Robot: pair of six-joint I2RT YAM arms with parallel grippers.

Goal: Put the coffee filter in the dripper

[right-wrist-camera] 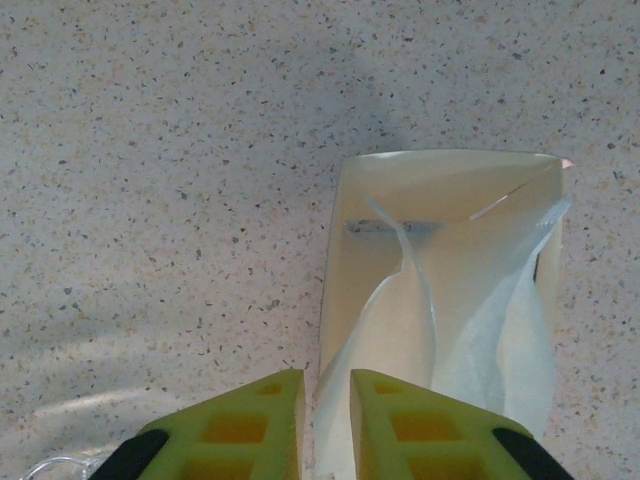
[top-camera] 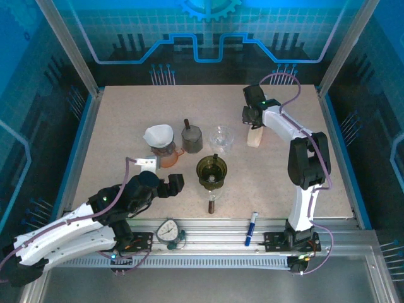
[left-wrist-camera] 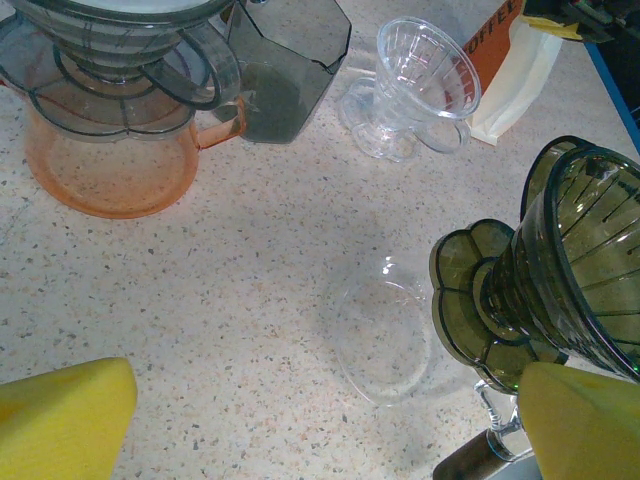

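You have a speckled table [top-camera: 126, 113] with all the things standing in its middle part. Your left gripper [top-camera: 175, 184] is raised on the near left, with its yellow fingers [left-wrist-camera: 60, 420] spread wide and nothing between them. It is just beside the green dripper [top-camera: 211, 169], which stands on a glass server with a wooden handle.

Farther back there is an orange server [left-wrist-camera: 110, 170] carrying a dripper with a white paper already inside. Next to it are a grey container [left-wrist-camera: 285, 70] and then a clear dripper [left-wrist-camera: 420, 80].

To the right of the clear dripper stands the filter pack [right-wrist-camera: 440, 200], cream coloured and open at the top. On its orange side [left-wrist-camera: 495, 35] you can read dark letters, something like "OFFE"; the rest is cut off.

The coffee filter [right-wrist-camera: 390, 330] is still in the mouth of this pack, well apart from the drippers. Your right gripper [right-wrist-camera: 327, 425] is directly over it. Its fingers are pressed almost together, and the edge of the white paper runs into the thin gap, so it seems to pinch the filter.
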